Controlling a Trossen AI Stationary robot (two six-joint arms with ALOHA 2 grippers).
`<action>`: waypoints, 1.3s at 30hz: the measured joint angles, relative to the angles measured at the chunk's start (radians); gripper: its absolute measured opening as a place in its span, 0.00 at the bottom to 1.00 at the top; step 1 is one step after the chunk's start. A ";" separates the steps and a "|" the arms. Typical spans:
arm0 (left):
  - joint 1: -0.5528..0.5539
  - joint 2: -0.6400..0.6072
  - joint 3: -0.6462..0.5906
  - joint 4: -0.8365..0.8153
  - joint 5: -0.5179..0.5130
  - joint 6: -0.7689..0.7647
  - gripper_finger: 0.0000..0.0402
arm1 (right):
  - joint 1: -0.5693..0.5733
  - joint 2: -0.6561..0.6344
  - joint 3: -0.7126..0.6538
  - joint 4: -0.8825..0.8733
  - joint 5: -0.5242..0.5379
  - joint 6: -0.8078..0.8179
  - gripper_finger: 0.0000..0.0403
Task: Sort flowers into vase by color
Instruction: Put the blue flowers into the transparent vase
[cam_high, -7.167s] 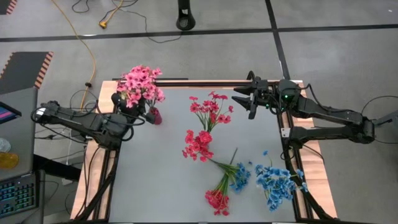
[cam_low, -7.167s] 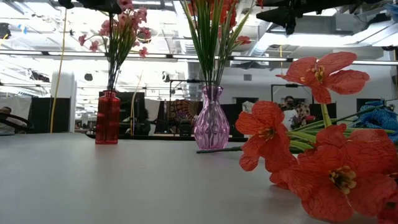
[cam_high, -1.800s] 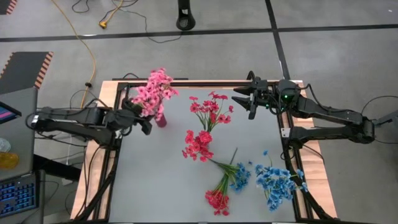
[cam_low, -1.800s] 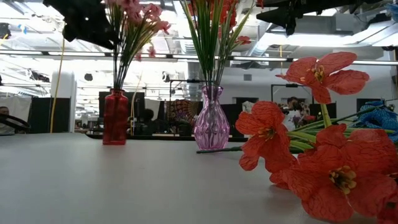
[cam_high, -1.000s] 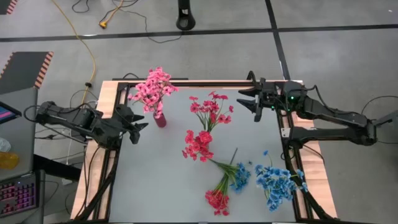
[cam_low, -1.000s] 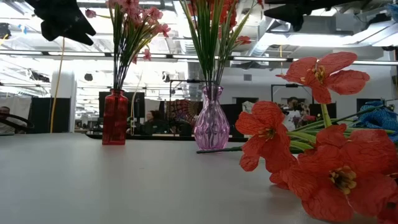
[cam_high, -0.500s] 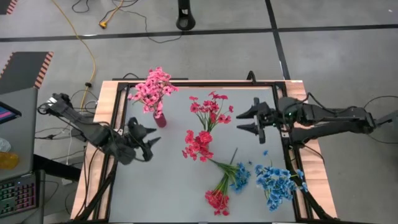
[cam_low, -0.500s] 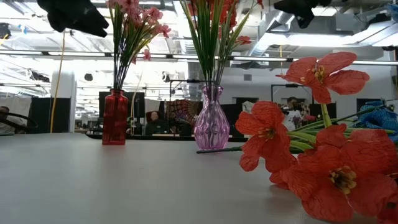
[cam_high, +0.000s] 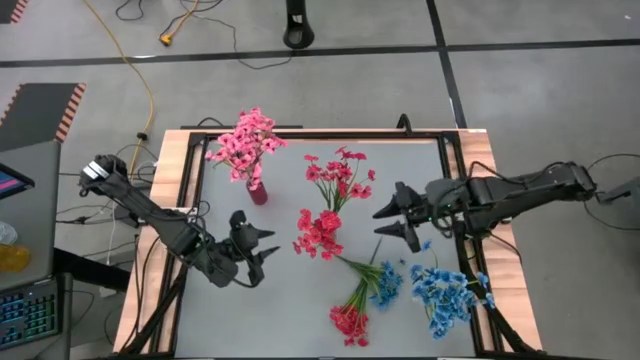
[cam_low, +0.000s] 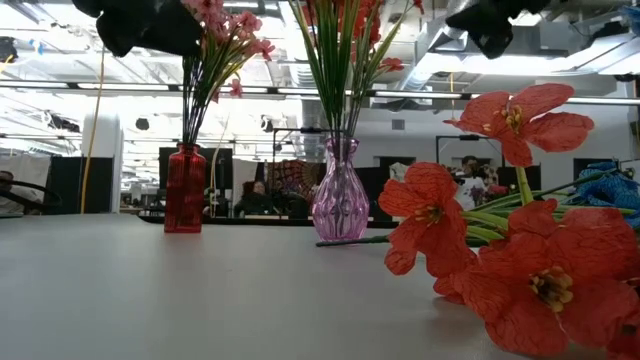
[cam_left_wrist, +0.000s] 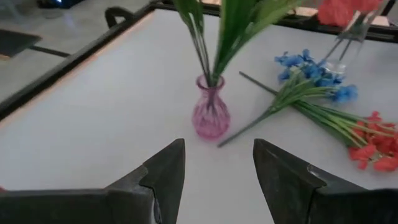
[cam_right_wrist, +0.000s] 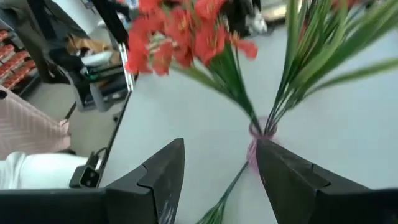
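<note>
1. Vases are filled: pink flowers (cam_high: 244, 140) stand in the red vase (cam_high: 257, 191) at the table's far left, and red flowers (cam_high: 340, 172) in the pink glass vase (cam_low: 340, 205) mid-table.
2. Left to sort, as I judge: a red bunch (cam_high: 319, 234) and small blue sprigs, both lying on the table (cam_high: 230, 320).
3. A third vase, of clear glass, holds the large blue flowers.
4. Left tool (cam_high: 256, 250), fingers spread and empty, hovers left of the red bunch; right tool (cam_high: 392, 222), likewise spread and empty, hovers to its right.
5. Tangled stems could snag a pick.
</note>
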 joint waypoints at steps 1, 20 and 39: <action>0.000 0.008 0.000 0.014 0.004 0.000 0.44 | 0.000 0.014 0.000 -0.010 0.000 0.015 0.56; -0.002 0.041 0.000 0.057 0.027 -0.010 0.44 | 0.042 0.331 0.000 -0.016 -0.094 0.234 0.56; -0.002 0.041 0.000 0.059 0.026 -0.011 0.44 | 0.090 0.584 0.000 0.026 -0.169 0.285 0.56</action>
